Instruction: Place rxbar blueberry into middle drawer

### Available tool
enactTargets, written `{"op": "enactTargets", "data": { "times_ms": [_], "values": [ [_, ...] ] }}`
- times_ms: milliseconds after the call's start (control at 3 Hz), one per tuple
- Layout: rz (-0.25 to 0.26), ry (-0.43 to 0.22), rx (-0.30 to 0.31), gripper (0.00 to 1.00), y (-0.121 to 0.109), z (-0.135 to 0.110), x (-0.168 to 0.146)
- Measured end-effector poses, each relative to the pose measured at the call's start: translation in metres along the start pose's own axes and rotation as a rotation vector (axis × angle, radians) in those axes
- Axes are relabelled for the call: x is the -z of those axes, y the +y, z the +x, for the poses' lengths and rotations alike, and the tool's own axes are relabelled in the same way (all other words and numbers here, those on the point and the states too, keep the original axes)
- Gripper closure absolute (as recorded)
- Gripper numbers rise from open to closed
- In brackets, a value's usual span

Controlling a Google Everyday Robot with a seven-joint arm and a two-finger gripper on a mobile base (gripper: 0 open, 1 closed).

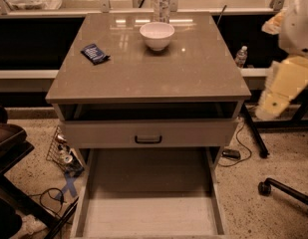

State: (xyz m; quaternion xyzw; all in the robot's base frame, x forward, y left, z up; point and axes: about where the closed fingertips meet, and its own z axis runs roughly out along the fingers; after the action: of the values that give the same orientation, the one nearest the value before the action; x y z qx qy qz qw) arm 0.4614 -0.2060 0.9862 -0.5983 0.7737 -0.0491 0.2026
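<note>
The rxbar blueberry (95, 53) is a small dark blue wrapper lying flat on the left part of the cabinet top (193, 78). The middle drawer (148, 215) is pulled far out below, with pale side walls and a bare grey-beige floor. My gripper (269, 108) is at the lower end of the pale yellow and white arm at the right edge. It hangs beside the cabinet's right side, far from the wrapper and above floor level. It holds nothing that I can see.
A white bowl (157, 35) stands at the back middle of the top, with a water bottle (162, 1) behind it. A drawer front with a dark handle (148, 139) sits above the open drawer. A chair base (283, 188) and cables lie on the floor.
</note>
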Motion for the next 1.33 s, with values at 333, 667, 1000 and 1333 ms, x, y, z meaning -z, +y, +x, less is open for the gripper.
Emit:
{"op": "enactTargets", "data": {
  "times_ms": [333, 667, 1000, 1333],
  "values": [
    [0.023, -0.130, -0.090, 0.00, -0.034, -0.020, -0.042],
    [0.012, -0.305, -0.173, 0.00, -0.050, -0.043, -0.088],
    [0.075, -0.567, -0.200, 0.00, -0.081, -0.098, -0.115],
    [0.157, -0.704, -0.222, 0.00, -0.101, -0.124, -0.118]
  ]
}}
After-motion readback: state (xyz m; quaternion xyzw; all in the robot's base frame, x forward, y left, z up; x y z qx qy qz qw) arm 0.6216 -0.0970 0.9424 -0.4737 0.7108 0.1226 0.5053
